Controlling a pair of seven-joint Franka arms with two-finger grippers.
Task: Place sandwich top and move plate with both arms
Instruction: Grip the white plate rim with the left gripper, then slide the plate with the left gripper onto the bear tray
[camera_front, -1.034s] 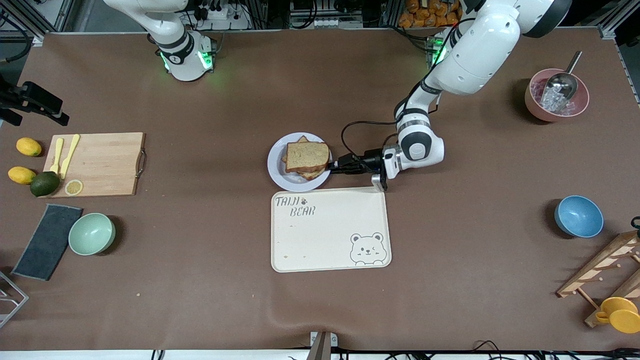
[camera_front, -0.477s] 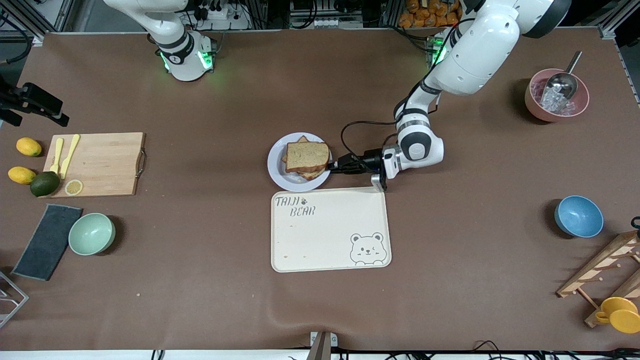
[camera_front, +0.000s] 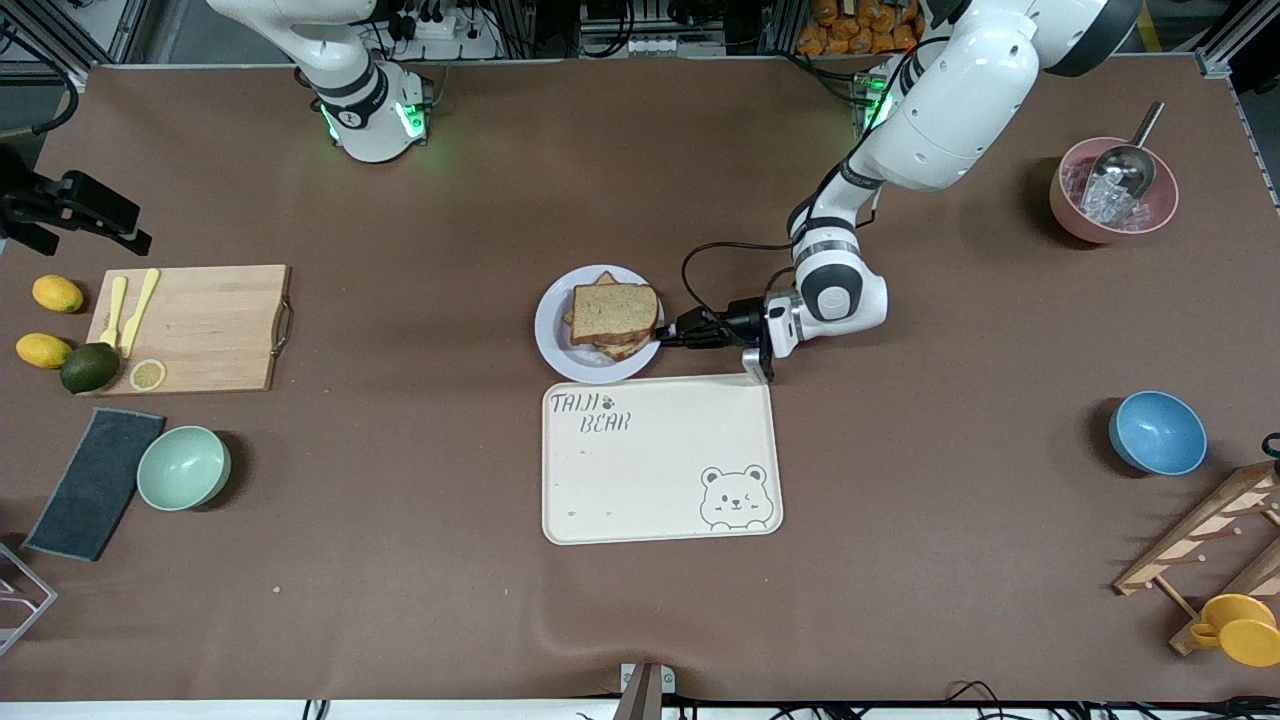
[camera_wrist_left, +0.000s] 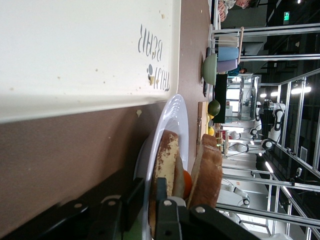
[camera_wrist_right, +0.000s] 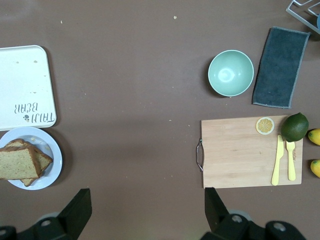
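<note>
A: Starting at the right arm's end of the table, what can we make out?

B: 2 lemons (camera_front: 45, 320) and a dark green fruit (camera_front: 89, 367) beside the cutting board (camera_front: 200, 325), which bears 2 yellow utensils and a lemon slice. Nearer the front camera lie a grey cloth (camera_front: 95, 483) and a green bowl (camera_front: 183, 467).

A: And the right gripper (camera_wrist_right: 146, 196)?

B: The front view partly cuts it off; we see its dark fingers there. Its own wrist view shows the fingers spread wide, holding nothing. It waits high over bare table between the cutting board and the plate (camera_front: 552, 340).

A: The plate, then?

B: Mid-table, touching or nearly touching the edge of the bear tray (camera_front: 650, 470), which lies nearer the camera. The sandwich top (camera_front: 614, 311) lies on the stack on the plate. It hides most of the lower bread, so we see only corners poking out. In the left wrist view, a sliver of something orange shows between the slices; we cannot name it.

A: The left gripper (camera_front: 668, 335)?

B: Down at the plate's edge, on the side toward the left arm's end. The front view blurs it into dark cable. The left wrist view shows the fingers (camera_wrist_left: 165, 220) drawn narrow, 1 on each side of the rim, closing on the plate.

A: Past that?

B: A pink bowl (camera_front: 1070, 215) with a metal scoop, a blue bowl (camera_front: 1157, 432), and a wooden rack (camera_front: 1200, 545) with a yellow cup (camera_front: 1238, 628), both cut off at the frame's edge.
</note>
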